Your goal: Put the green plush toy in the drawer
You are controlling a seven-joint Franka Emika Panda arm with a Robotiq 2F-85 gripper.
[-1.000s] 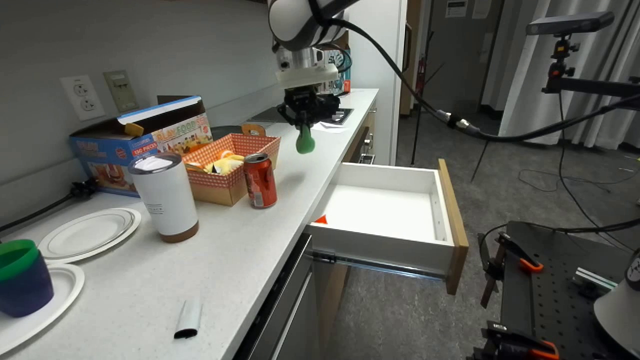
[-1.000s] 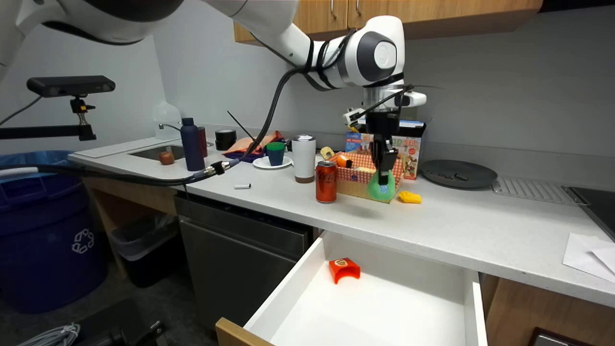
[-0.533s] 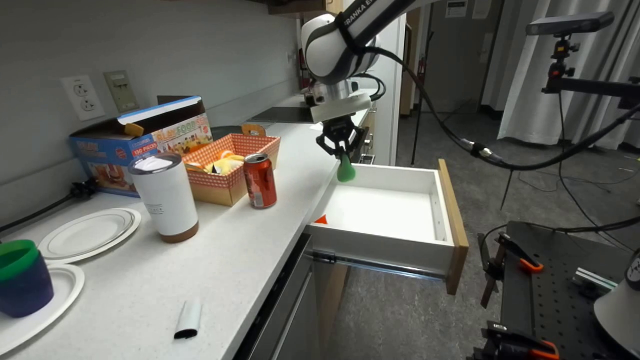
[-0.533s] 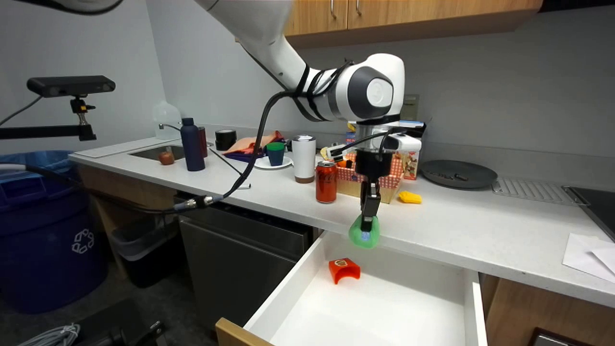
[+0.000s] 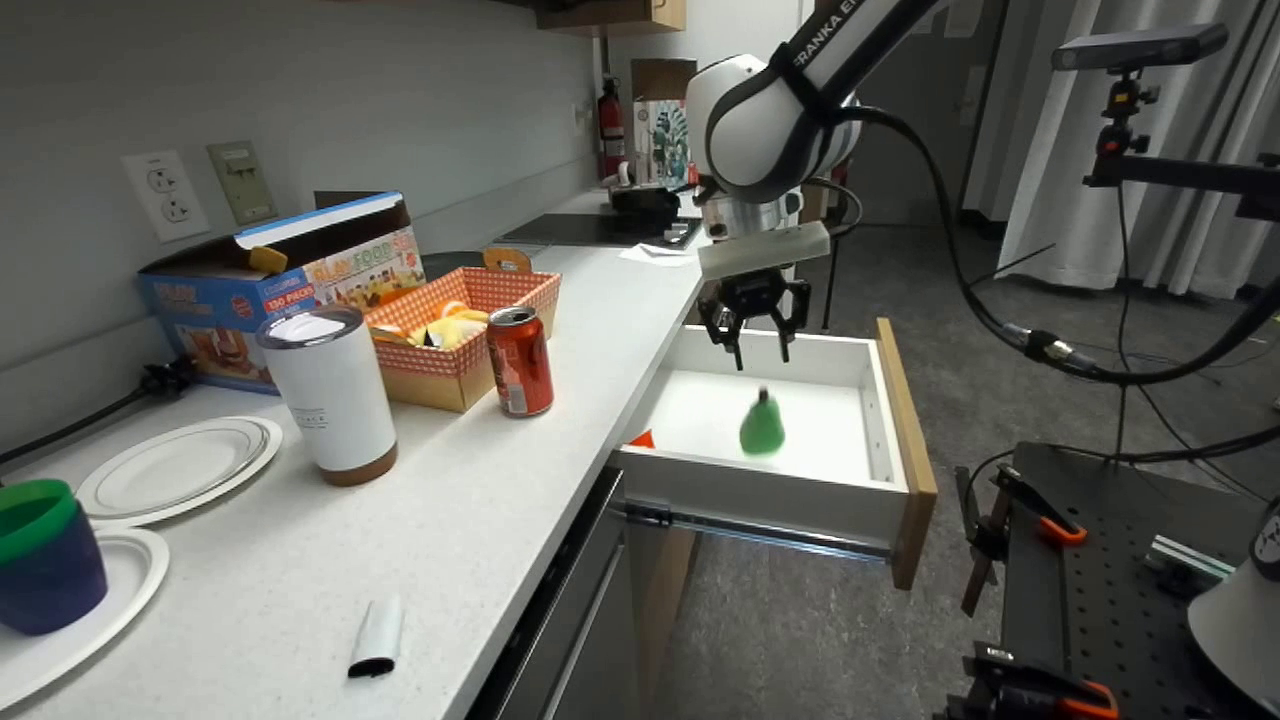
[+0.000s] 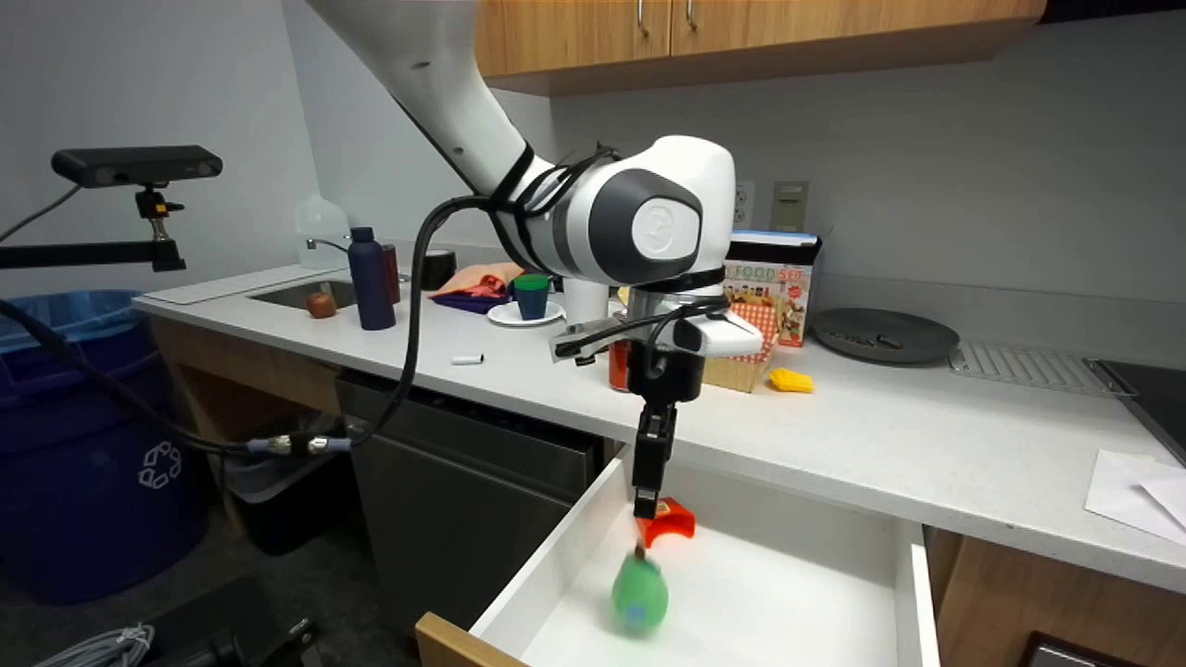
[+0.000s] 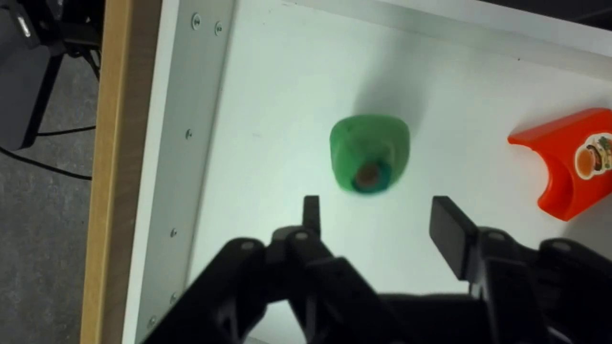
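While a red can (image 5: 520, 362) stands on the worktop (image 5: 480, 520) at left in an exterior view, the drawer (image 5: 770, 496) juts out to its right, a red piece (image 5: 643, 439) inside. Next rightward, the green plush toy (image 5: 763, 428) is within the drawer's walls, below the fingers (image 7: 447, 236) and apart from them; these stand wide, with nothing between. The toy's long axis runs near upright, narrow end toward them, though blur hides whether it touches bottom. I judge a straight lift would clear it.

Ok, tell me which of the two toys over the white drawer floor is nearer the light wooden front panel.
The green pear-shaped plush toy is nearer it; the hollow red plastic toy lies farther back, towards the counter.
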